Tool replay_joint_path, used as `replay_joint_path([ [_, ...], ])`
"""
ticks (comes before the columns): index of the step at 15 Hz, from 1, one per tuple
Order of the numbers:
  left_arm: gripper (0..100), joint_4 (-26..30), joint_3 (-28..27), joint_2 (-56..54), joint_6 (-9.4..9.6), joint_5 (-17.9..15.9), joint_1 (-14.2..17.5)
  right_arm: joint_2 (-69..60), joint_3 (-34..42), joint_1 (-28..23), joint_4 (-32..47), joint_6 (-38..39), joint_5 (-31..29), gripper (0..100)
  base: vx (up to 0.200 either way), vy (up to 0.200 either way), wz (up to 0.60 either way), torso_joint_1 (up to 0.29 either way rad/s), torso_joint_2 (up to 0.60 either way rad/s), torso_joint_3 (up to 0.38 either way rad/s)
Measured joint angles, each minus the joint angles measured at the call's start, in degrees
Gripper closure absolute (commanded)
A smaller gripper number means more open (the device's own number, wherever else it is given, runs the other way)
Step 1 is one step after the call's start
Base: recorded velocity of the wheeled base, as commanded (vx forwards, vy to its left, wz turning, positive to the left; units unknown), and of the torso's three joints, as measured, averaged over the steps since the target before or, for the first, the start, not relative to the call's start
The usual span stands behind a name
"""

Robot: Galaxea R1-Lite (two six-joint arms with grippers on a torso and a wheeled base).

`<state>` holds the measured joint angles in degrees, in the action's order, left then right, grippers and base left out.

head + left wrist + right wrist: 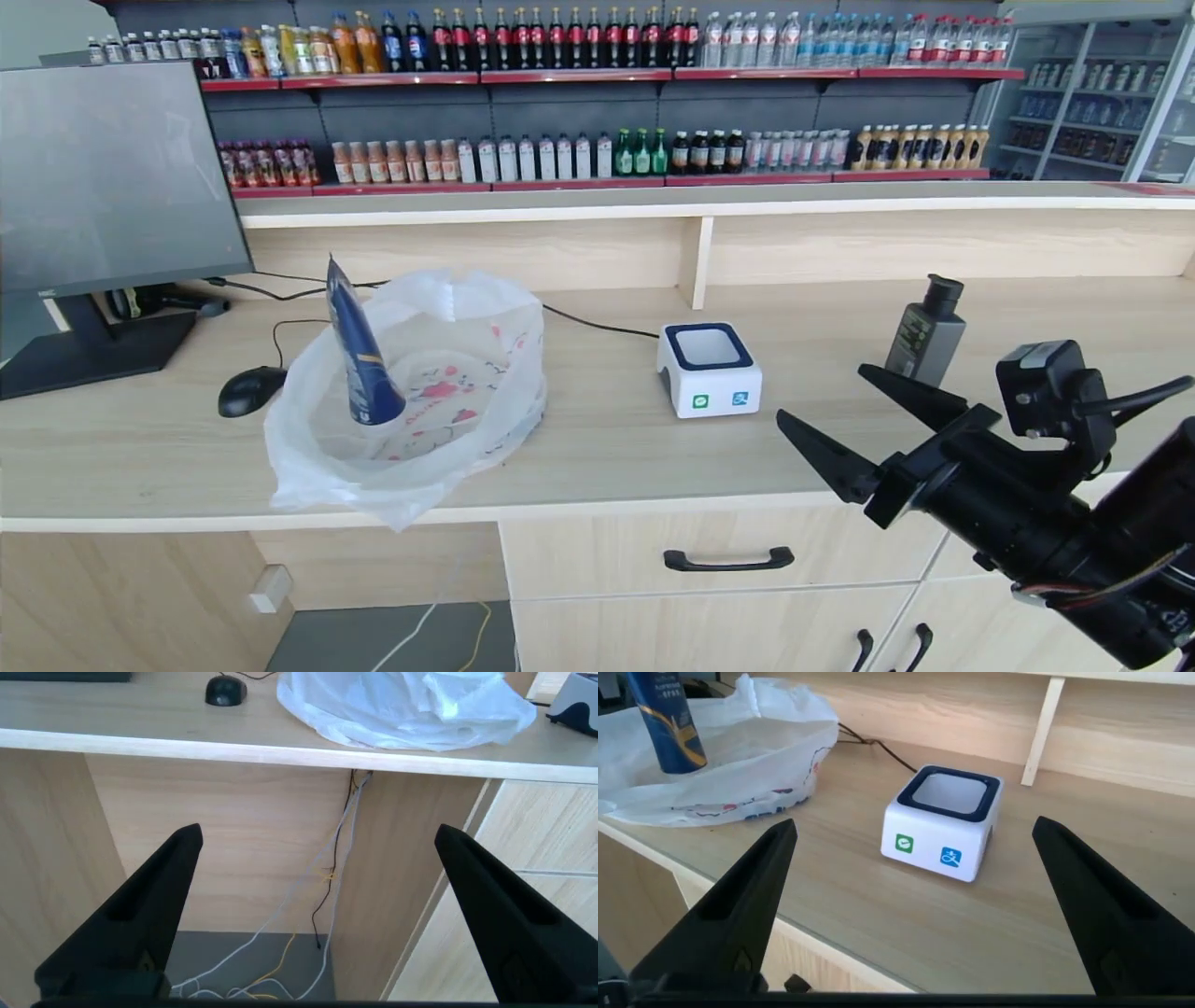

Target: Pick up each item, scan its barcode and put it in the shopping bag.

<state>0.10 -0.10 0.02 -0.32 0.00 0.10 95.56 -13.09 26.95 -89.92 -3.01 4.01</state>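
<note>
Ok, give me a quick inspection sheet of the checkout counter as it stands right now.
Surface: wooden counter, no spills seen.
Job's things: blue tube stands tilted inside the shopping bag; grey bottle upright on the counter at the right, not bagged; scanner between bag and bottle.
Clutter: mouse beside the bag; monitor at far left.
Grippers: right gripper open, empty, at the counter's front right, short of the bottle; left gripper open, empty, below the counter edge.
Cables: black cable runs from the scanner to behind the bag; loose wires hang under the counter.
Surroundings: drink shelves behind; drawers below.
</note>
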Motion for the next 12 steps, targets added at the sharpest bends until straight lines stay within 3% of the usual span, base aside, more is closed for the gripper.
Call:
replay_joint_path([
  [12, 0, 0.0, 0.0, 0.0, -0.01, 0.0, -0.05, -0.02, 0.04, 0.17, -0.02, -0.78, 0.15, 0, 0.0, -0.2, 0.0, 0.003, 0.0, 0.004],
])
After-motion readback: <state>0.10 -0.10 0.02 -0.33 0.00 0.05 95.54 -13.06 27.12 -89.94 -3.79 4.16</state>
